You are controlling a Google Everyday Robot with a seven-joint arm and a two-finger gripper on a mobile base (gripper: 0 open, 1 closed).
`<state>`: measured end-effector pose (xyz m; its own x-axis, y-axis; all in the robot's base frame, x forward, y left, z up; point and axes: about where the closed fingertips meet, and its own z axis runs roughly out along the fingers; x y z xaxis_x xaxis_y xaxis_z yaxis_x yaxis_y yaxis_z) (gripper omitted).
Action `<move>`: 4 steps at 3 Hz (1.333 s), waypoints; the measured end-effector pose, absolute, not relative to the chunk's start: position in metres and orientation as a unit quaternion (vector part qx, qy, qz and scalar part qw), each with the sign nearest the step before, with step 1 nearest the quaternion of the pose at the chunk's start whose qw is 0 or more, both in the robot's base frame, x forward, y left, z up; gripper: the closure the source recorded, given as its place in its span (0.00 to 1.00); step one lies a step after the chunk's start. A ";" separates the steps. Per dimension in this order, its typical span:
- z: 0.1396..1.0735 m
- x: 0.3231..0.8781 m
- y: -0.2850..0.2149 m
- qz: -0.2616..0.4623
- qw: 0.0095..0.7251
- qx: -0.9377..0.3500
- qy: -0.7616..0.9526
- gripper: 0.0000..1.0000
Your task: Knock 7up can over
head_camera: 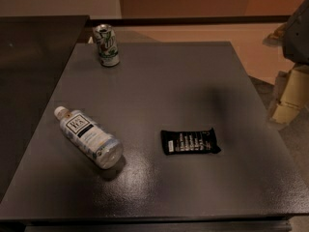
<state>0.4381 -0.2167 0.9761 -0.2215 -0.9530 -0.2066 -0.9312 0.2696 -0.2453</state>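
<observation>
Gripper (288,96) hangs at the right edge, beside the grey table (193,81); whether it is open or closed cannot be told. The 7up can (106,45) stands upright at the far left corner, well apart from it. A plastic bottle (89,137) on its side and a dark snack bar (189,141) lie nearer the front, off the line between them.

The white-and-green 7up can (106,45) stood upright at the far left, silver top up; the gripper (289,93), seemingly, hung at the right edge.
</observation>
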 end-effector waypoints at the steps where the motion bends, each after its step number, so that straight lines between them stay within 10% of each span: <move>1: 0.976 0.438 -0.217 -0.034 0.159 -0.603 0.781 0.00; 4: 0.979 0.546 -0.159 0.001 0.254 -0.567 0.784 0.00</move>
